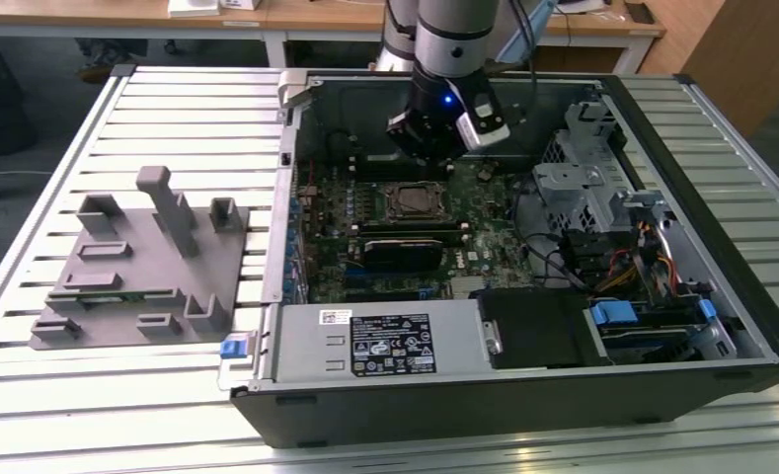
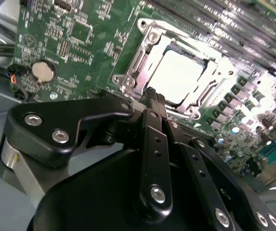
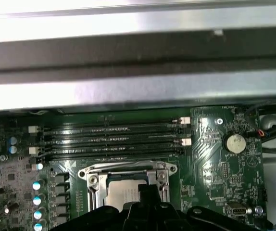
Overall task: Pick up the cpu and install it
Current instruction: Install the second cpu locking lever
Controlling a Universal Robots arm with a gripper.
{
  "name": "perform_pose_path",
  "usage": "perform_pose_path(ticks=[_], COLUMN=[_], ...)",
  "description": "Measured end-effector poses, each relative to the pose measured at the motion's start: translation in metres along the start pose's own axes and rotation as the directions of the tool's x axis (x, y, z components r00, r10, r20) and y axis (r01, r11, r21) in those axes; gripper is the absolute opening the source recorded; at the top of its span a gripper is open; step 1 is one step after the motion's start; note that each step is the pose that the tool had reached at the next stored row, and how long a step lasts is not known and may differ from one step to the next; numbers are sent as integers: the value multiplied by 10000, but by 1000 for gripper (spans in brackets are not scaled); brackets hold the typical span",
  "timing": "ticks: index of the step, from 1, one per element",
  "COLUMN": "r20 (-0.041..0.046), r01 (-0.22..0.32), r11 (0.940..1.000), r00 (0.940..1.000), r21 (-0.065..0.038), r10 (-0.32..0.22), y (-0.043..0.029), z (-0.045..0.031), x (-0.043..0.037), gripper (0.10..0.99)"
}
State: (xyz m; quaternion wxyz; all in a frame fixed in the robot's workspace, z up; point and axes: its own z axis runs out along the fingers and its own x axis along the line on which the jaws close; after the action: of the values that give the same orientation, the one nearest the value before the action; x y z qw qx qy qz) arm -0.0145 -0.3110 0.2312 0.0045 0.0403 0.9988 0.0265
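The cpu [image 2: 179, 77] is a pale silvery square lying flat in the metal socket frame [image 2: 135, 72] on the green motherboard [image 1: 488, 247]. It also shows in the exterior view as the cpu [image 1: 416, 202] and in the first wrist view as the cpu [image 3: 121, 195], partly hidden by the gripper. My black gripper [image 1: 428, 153] hangs inside the open computer case, just above the far edge of the socket. In both wrist views the gripper [image 2: 152, 94] [image 3: 145, 190] has its fingers drawn together with nothing between them, tips over the socket frame's rim.
The open black computer case [image 1: 705, 197] lies on a slatted metal table [image 1: 179, 109]. A grey plastic fixture [image 1: 139, 267] sits at the exterior view's left. Memory slots [image 3: 114, 139], a black block [image 1: 396, 252], drive cages [image 1: 586, 188] and cables [image 1: 626, 267] crowd the case.
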Motion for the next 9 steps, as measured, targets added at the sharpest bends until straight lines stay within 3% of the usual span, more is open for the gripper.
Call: perform_pose_path(ticks=[9], r20=[0], r01=[0], r11=[10000], r00=[10000], r21=[-1], r10=[0], y=[-221], z=[-11], x=[-18], gripper=[106])
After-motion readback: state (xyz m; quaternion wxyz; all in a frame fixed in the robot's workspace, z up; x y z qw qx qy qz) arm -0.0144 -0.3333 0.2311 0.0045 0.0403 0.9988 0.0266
